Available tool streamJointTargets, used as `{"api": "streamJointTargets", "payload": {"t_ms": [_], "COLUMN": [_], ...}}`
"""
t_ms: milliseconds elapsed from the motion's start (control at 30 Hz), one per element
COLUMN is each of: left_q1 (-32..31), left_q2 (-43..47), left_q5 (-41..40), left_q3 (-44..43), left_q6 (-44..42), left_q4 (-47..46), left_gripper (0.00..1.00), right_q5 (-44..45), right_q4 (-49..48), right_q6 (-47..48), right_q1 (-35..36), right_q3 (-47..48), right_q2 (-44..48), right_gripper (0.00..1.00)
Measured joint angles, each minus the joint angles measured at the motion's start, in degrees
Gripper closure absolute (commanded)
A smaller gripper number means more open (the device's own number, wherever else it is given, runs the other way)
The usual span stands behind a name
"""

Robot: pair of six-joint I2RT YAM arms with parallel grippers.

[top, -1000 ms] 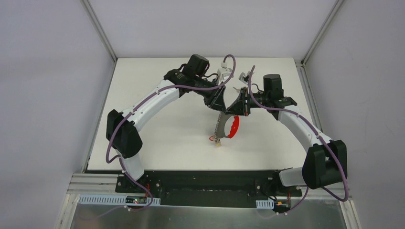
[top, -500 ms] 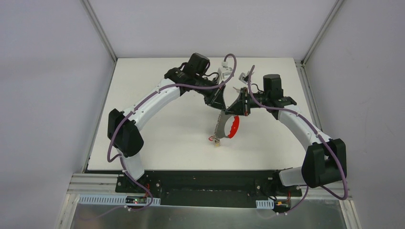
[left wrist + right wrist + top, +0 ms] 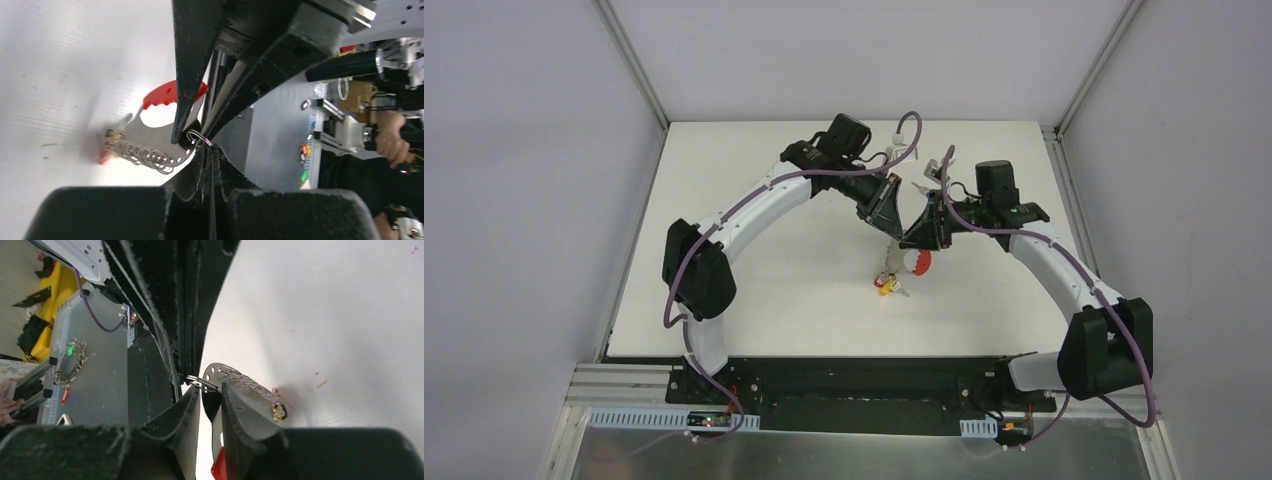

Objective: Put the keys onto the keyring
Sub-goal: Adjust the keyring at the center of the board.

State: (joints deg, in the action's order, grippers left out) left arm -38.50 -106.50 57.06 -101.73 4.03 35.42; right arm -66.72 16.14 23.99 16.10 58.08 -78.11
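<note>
1. Pinching shut, the left claw (image 3: 210, 149) has its tips meeting on the little wire ring (image 3: 197, 137) at the grey end of the keyring (image 3: 150, 134).
2. Right claw (image 3: 210, 388) sits opposite, fingers a narrow gap apart with the grey plate's edge in that gap. Can't tell if they actually touch it.
3. Keyring hangs below both claws, red half on the right arm's side.
4. Keys (image 3: 886, 285) bunch at its low end, red and yellow tags showing, well above the bench (image 3: 754, 260) near its middle.
</note>
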Motion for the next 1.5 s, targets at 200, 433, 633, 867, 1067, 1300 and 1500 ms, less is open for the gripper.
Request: {"api": "streamJointTargets", "payload": {"t_ms": [200, 433, 633, 867, 1067, 1300, 1500], "left_q1": [0.0, 0.09, 0.35, 0.35, 0.33, 0.31, 0.31], "left_q2": [-2.21, -2.84, -3.8, -4.02, -5.53, -11.58, -11.58], "left_q5": [3.76, 7.87, 11.23, 13.29, 14.47, 12.22, 9.94], "left_q3": [-2.8, -2.82, -2.36, -1.84, -4.26, -16.22, -16.81], "left_q6": [4.04, 9.14, 14.8, 17.49, 13.2, -4.39, -10.43], "left_q4": [3.48, 4.39, 2.71, 1.42, 6.67, 27.36, 33.38], "left_gripper": [1.0, 1.0, 1.0, 1.0, 1.0, 1.0, 1.0], "right_q5": [1.4, 1.6, 1.81, 1.33, 1.33, 0.57, -0.24], "right_q4": [7.54, 14.34, 17.22, 19.32, 22.29, 24.74, 25.35], "right_q6": [6.91, 13.31, 16.48, 18.86, 21.92, 24.76, 25.4], "right_q1": [0.02, 0.07, 0.04, 0.0, 0.0, 0.0, 0.87], "right_q3": [2.73, 6.21, 7.3, 7.91, 9.66, 11.76, 11.72], "right_q2": [2.25, 3.54, 4.11, 4.39, 4.37, 4.33, 3.61], "right_gripper": [0.67, 0.64, 0.66, 0.67, 0.68, 0.67, 0.66]}}
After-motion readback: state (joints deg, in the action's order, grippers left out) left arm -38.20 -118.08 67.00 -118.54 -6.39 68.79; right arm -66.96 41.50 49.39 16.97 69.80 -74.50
